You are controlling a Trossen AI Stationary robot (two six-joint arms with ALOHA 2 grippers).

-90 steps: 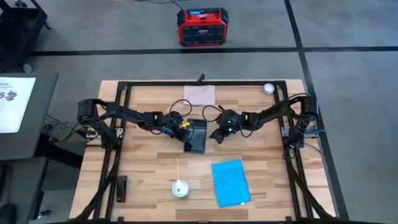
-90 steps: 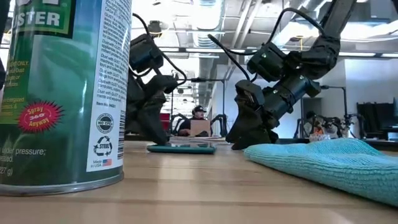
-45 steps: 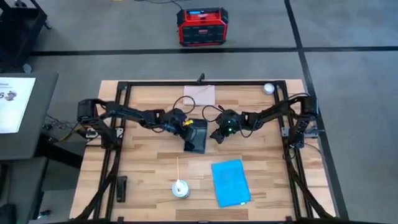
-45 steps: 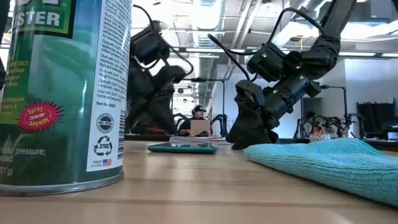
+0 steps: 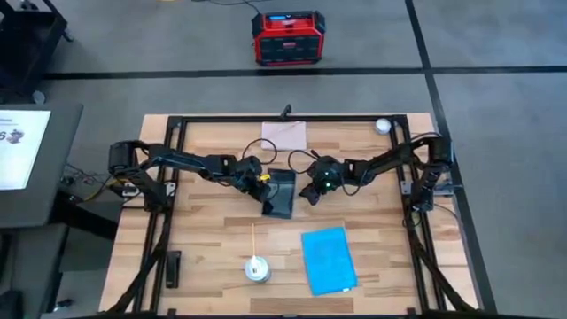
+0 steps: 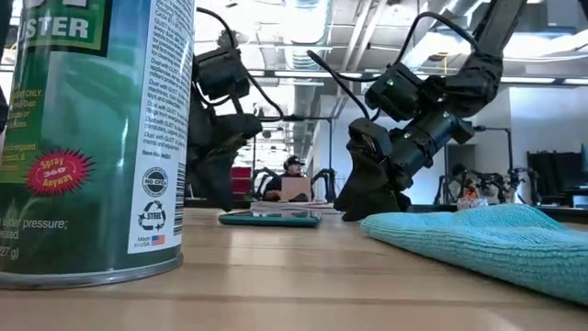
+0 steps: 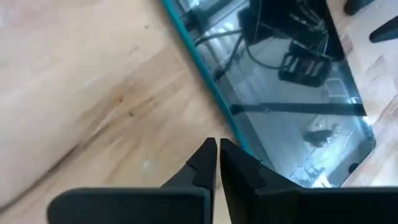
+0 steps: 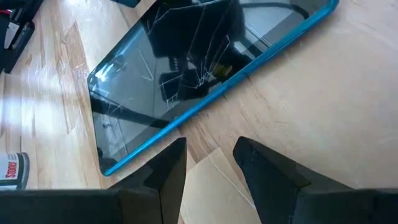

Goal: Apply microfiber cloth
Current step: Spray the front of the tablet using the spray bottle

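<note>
The left gripper (image 7: 217,163), fingers pressed together, and the right gripper (image 8: 210,163), fingers spread, both flank the cracked tablet (image 5: 280,193), well apart from the microfiber cloth (image 5: 329,260), so any careless push could worsen the glass.

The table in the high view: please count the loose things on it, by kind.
Microfiber cloth: 1
Black tablet: 1
Beige sheet: 1
Spray can: 1
Small white round thing: 1
Small black flat thing: 1
Total: 6

Cracked tablet (image 5: 281,193), spray can (image 6: 92,138), red box (image 5: 285,38).
</note>
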